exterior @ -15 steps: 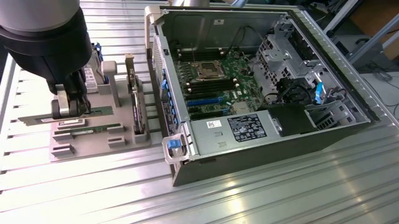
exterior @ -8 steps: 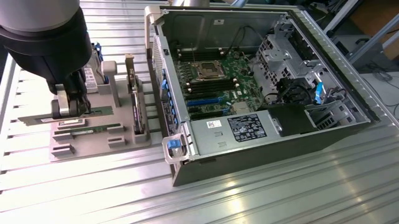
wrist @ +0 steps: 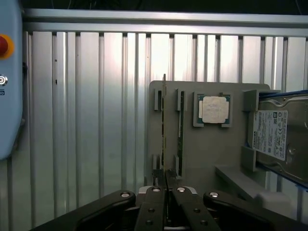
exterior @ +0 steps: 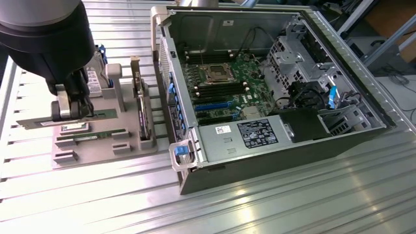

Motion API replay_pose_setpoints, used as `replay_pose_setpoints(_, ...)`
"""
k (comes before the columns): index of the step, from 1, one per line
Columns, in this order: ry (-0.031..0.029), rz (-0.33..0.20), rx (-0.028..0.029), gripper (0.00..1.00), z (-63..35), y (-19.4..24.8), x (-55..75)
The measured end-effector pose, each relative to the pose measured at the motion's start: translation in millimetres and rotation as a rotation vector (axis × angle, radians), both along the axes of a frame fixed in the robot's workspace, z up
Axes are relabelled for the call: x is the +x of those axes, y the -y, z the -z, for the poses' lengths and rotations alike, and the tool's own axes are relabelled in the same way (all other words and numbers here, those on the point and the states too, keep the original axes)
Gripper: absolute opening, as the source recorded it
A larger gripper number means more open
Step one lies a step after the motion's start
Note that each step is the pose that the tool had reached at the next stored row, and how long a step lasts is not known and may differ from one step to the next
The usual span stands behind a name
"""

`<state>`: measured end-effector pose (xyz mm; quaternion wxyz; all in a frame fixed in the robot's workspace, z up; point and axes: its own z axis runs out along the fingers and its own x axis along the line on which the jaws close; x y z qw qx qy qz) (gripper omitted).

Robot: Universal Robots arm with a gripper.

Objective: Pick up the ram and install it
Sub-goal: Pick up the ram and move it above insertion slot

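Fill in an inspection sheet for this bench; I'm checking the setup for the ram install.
Surface: ribbed aluminium table carrying grey parts tray and open computer case.
Job's things: long thin green ram stick held in the gripper, another on edge in a tray slot.
Clutter: silver hard drive, square silver processor chip, dark expansion card, on tray.
Grippers: black gripper over tray, holding the ram.
Cables: dark wire bundle inside case.
Surroundings: pale panel with red button.
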<state>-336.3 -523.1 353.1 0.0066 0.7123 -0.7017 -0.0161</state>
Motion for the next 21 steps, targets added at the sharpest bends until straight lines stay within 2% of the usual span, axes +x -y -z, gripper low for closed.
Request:
replay_pose_setpoints(14, -0.0001, 0.0, -0.0001, 0.12, -28.8, 0.0, 0.4)
replay_pose_setpoints(18, 0.0, 0.0, 0.0001, 0.12, -40.4, 0.0, 0.4)
replay_pose_setpoints(21, 0.0, 0.0, 0.0, 0.12, -40.6, 0.0, 0.4)
